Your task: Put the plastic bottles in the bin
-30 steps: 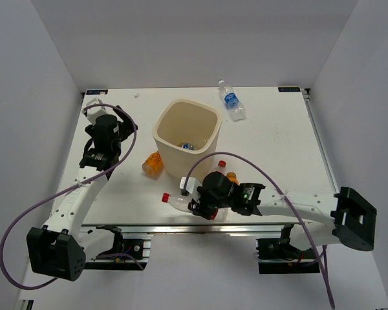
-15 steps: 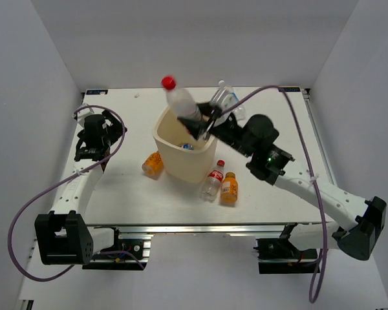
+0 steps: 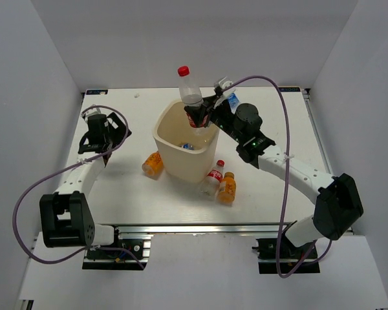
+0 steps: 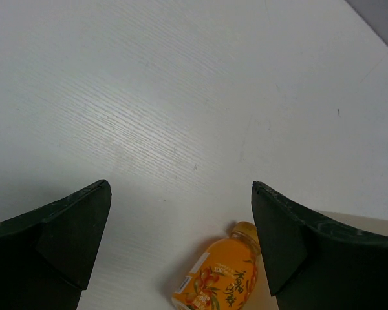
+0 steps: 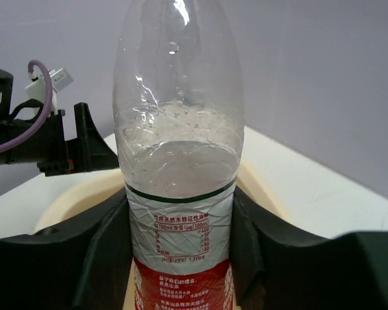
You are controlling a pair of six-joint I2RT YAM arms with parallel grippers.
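Two bottles lie before the cream bin (image 3: 180, 163): a red-capped bottle (image 3: 213, 178) and an orange bottle (image 3: 227, 187). The left gripper (image 4: 180, 184) gapes wide. Over the bin's rim the right gripper (image 3: 199, 118) clamps a clear red-labelled bottle (image 3: 190, 97) cap up, its base hidden. Behind it a blue-labelled bottle (image 3: 232, 99) is half hidden.
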